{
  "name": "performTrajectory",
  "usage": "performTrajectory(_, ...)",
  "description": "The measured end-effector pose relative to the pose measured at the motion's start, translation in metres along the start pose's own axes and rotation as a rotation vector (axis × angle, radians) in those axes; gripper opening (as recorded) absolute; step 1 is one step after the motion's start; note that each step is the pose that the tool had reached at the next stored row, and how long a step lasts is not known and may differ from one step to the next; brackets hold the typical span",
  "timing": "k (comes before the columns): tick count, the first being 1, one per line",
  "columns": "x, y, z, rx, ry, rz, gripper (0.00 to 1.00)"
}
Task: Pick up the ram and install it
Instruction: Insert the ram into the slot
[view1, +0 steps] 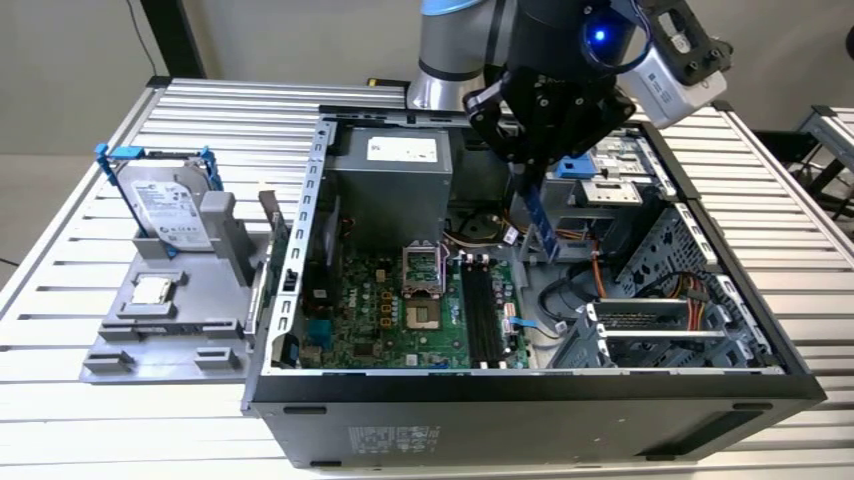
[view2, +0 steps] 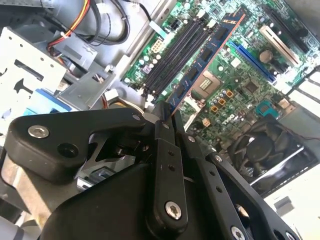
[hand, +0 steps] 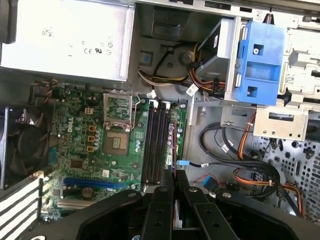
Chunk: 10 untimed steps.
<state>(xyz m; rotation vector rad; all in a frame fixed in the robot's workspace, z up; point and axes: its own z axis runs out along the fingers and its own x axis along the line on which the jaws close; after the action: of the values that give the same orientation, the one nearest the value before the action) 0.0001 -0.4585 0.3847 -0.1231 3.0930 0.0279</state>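
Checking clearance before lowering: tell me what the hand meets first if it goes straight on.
Probably the black slots on the motherboard; the ram in the hand would touch first. Depth is unclear, so it may land beside them.

Your gripper points straight down, clamped.
Your gripper (view1: 530, 168) hangs below the wrist, its black fingers (view2: 162, 145) pinched together on the ram (view1: 538, 220), with the arm's silver joint (view1: 447, 70) just behind it.

A robotics lab or workshop: an open computer case (view1: 534, 405) lies on a slatted metal workbench (view1: 120, 430), a grey parts holder (view1: 140, 350) beside it, a robot arm (view1: 447, 55) above.
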Motion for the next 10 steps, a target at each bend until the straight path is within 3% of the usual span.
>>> performTrajectory(2,0.0,0.0,-0.0001,-0.0002,0.0105,0.01,0.0)
performTrajectory(3,0.0,0.0,-0.0001,-0.0002,0.013,0.013,0.0)
performTrajectory(10,-0.0001,0.0,-0.0001,0.001,0.0126,0.046,0.0)
